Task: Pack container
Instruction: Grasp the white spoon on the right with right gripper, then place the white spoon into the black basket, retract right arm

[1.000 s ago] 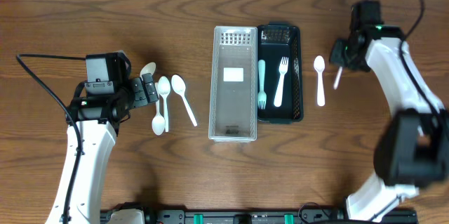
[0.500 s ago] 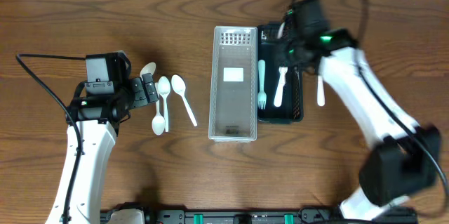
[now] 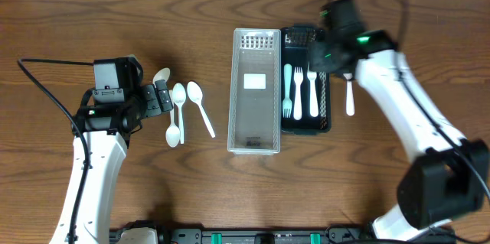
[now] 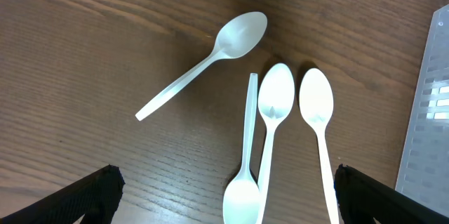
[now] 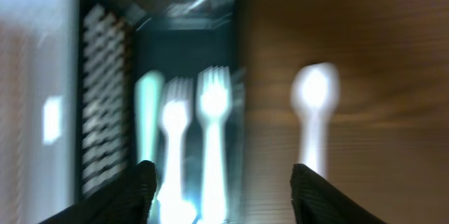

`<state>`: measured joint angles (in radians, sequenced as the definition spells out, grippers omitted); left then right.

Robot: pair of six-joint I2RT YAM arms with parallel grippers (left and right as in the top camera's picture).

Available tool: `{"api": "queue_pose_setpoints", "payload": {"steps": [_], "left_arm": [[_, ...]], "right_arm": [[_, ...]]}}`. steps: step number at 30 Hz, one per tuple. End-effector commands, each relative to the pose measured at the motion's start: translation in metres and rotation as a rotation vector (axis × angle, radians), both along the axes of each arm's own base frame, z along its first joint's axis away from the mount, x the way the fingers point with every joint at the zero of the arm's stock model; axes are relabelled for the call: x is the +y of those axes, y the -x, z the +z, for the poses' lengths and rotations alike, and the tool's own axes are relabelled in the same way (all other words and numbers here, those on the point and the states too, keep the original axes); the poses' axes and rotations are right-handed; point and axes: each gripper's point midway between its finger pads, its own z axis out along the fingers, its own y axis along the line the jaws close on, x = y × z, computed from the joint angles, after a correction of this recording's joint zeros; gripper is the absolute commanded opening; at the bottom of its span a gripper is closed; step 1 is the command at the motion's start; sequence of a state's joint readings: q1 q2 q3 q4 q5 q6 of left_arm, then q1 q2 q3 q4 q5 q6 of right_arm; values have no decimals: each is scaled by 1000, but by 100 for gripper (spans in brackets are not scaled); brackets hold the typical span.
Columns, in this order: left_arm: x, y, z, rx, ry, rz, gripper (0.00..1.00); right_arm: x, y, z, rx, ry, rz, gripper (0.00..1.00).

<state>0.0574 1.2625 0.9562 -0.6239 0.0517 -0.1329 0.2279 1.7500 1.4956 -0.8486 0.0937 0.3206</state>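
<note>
Two containers sit side by side at the middle of the brown wooden table (image 3: 321, 198). The larger is a clear plastic rectangular bin (image 3: 256, 122), which holds nothing. Touching its right wall is a black slotted plastic tray (image 3: 328, 114), which already carries three utensils laid lengthwise: a pale green plastic fork (image 3: 286, 87) and two white plastic forks (image 3: 298, 91) (image 3: 312, 91). The right gripper (image 5: 221, 182) hangs over the tray's far end with its jaws partly open and nothing between them, though its wrist view is badly smeared. The left gripper (image 4: 228, 178) is poised well above a cluster of four white plastic spoons (image 4: 276, 90) on the table left of the bin, with its jaws wide and likewise empty. A single white plastic spoon (image 3: 349, 95) lies on bare wood just right of the tray, apart from its wall. In my judgement packing is partly done and this lone spoon is the right arm's nearest pick. To do it well, the arm should settle before it descends. The jaws should come down across the handle rather than the bowl and close low against the table. The spoon should be lifted level and released parallel to the forks in the free strip of the tray.
</note>
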Motion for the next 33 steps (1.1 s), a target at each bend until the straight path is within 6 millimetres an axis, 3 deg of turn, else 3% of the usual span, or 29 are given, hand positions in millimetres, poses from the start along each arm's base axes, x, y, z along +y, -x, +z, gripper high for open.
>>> {"api": "queue_pose_setpoints", "payload": {"steps": [1, 6, 11, 18, 28, 30, 33], "left_arm": [[4, -4, 4, -8, -15, 3, 98], [4, -4, 4, -8, -15, 3, 98], [4, -4, 4, -8, -15, 3, 98], [4, -4, 4, -8, -15, 3, 98], [4, -4, 4, -8, -15, 3, 98], [4, -4, 4, -8, -15, 3, 98], [4, -4, 4, -8, -15, 3, 98]], "right_arm": [[-57, -6, 4, -9, 65, -138, 62], [-85, 0, -35, 100, 84, -198, 62], [-85, -6, -80, 182, 83, -191, 64], [-81, 0, -132, 302, 77, -174, 55], [-73, 11, -161, 385, 45, -159, 43], [-73, 11, -164, 392, 43, -158, 34], [-74, 9, -164, 384, 48, -160, 12]]}}
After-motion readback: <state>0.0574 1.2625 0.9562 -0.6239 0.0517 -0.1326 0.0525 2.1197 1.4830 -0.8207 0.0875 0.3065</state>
